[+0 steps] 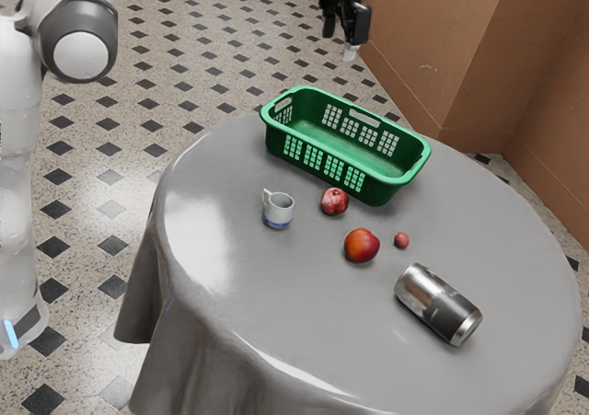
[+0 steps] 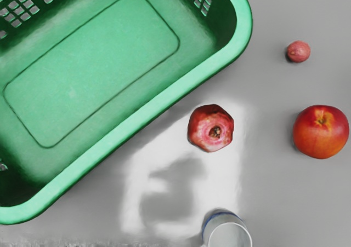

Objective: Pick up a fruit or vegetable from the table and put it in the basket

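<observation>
All three fruits [image 1: 362,246] lie on your worktop [image 1: 230,309], so picking and basket [image 1: 391,188] placing remain; jaws' state I cannot tell.

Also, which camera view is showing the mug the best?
The exterior view: the mug stands whole, with its handle and blue band visible. The wrist view looks down on its rim and opening, partly cut off by the picture's edge.
</observation>
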Controlling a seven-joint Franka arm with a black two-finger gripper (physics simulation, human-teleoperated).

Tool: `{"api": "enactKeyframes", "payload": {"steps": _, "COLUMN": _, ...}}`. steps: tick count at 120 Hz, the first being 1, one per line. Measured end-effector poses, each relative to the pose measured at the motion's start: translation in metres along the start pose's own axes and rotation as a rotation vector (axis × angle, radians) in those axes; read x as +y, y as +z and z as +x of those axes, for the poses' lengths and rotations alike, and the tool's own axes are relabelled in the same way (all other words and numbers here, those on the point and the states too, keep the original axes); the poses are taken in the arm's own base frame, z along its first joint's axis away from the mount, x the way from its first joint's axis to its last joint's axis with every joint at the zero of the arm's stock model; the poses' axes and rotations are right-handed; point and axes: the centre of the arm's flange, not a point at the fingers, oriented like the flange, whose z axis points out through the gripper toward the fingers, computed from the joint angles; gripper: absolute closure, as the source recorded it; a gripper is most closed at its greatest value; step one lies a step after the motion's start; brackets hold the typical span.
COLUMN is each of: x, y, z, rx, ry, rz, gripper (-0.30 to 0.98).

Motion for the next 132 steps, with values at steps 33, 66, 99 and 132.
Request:
{"api": "enactKeyframes", "payload": {"steps": 33, "x": -0.008, "y": 0.065, "z": 0.031, "rx": -0.109, "ry": -0.012, "rz": -0.003, "gripper": 0.0}}
{"api": "enactKeyframes", "payload": {"steps": 66, "x": 0.022, "y": 0.142, "z": 0.043, "rx": -0.209, "ry": 0.038, "rz": -0.015, "gripper": 0.0}}
{"api": "enactKeyframes", "payload": {"steps": 99, "x": 0.039, "y": 0.189, "z": 0.015, "rx": -0.129, "ry": 0.027, "rz": -0.04, "gripper": 0.0}}
{"api": "enactKeyframes", "payload": {"steps": 132, "x": 0.038, "y": 0.206, "z": 0.026, "rx": -0.084, "ry": -0.092, "rz": -0.041, "gripper": 0.0}}
